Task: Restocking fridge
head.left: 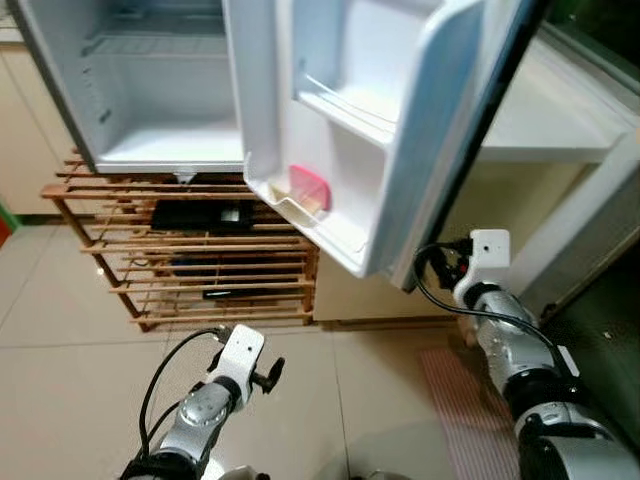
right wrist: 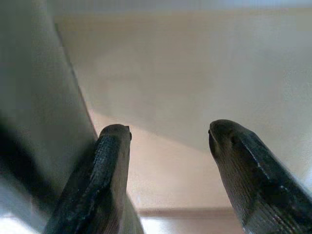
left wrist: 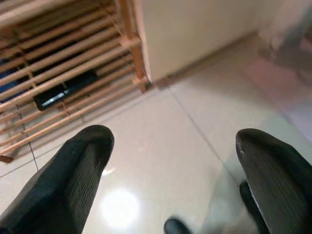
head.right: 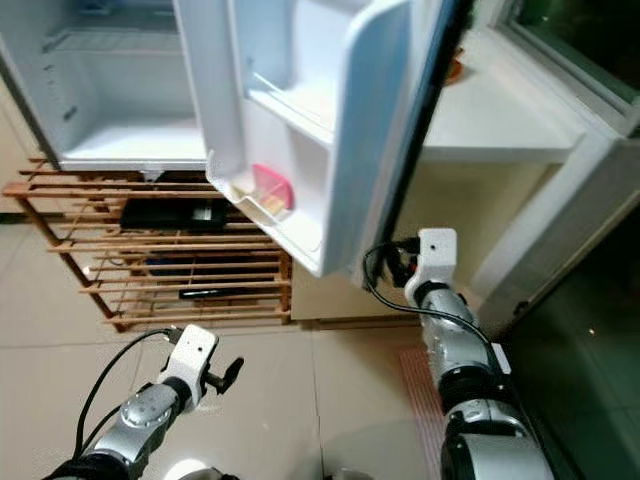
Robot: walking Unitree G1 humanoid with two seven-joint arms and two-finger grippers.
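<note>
A small white fridge [head.left: 150, 90] stands open on a wooden slatted rack [head.left: 190, 250], its door [head.left: 380, 130] swung toward 1 o'clock. A pink container [head.left: 310, 187] sits in the lowest door shelf. The right gripper [right wrist: 165, 161], jaws released, is beside the door's lower edge. The left gripper [left wrist: 170, 170], jaws released, hovers over the tiled floor [head.left: 60, 350] at 7 o'clock.

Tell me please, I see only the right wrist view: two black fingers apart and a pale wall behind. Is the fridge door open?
Observer: Yes. The fridge door stands wide open, and the right gripper is by its lower outer edge.
Operator: Is anything in the door?
Observer: A pink item sits in the bottom door shelf.
Operator: And the left arm?
Observer: The left gripper, open, hangs low over the floor tiles, in front of a wooden rack.
</note>
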